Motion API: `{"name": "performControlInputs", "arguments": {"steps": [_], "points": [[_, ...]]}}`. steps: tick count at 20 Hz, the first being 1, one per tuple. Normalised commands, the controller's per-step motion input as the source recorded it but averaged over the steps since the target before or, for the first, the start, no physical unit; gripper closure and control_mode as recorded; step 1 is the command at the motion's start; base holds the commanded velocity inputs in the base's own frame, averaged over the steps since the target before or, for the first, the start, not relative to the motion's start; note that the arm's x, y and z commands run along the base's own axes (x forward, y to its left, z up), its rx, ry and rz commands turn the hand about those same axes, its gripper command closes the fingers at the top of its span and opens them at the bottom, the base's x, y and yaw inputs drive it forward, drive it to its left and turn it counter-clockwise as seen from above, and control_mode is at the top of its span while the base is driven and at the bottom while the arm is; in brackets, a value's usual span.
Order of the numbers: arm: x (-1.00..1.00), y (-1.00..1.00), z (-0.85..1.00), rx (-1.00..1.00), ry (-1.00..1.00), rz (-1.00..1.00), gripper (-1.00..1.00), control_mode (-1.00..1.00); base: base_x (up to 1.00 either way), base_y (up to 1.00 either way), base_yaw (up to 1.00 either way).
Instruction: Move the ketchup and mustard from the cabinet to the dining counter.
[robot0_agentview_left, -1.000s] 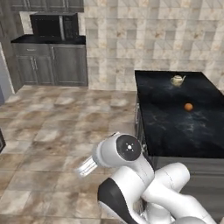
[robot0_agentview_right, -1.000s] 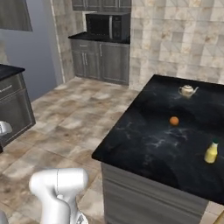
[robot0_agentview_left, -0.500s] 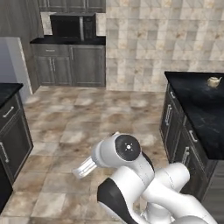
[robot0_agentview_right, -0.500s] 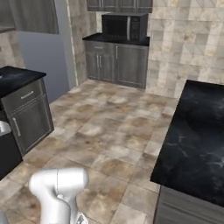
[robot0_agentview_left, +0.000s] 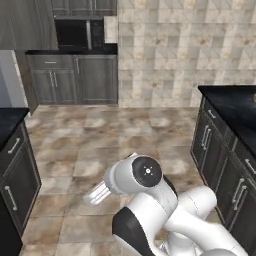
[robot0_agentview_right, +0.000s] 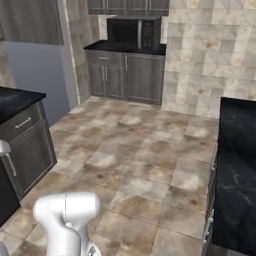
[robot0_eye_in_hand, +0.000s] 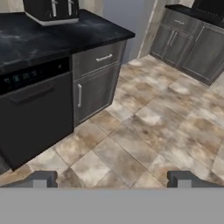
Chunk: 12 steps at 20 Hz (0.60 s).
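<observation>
One microwave (robot0_agentview_right: 134, 31), one toaster (robot0_eye_in_hand: 51, 9), end effector (robot0_eye_in_hand: 111, 178) open.

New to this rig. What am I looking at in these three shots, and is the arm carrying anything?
It is a rendered kitchen with a white robot arm on a base that can drive. Two cameras ride on the base behind the arm, one to its left and one to its right; both look forward over the tiled floor at grey cabinets and a microwave by the far wall. The dining counter, black marble, runs along the right edge. The third camera sits on the hand and looks along the gripper: its two dark finger tips stand wide apart with nothing between them, so nothing is held. That view faces a black worktop with a toaster on it, above a dark dishwasher front.
</observation>
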Motion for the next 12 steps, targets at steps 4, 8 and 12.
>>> {"name": "performControlInputs", "arguments": {"steps": [4,8,12], "points": [[0.00,0.00,0.00,0.00,0.00,0.00,-1.00,1.00,0.74,0.80,-0.31],[0.00,0.00,0.00,0.00,0.00,0.00,-1.00,1.00,0.72,0.74,-0.28],[0.00,0.00,0.00,0.00,0.00,0.00,-1.00,1.00,0.79,0.74,-0.13]]}}
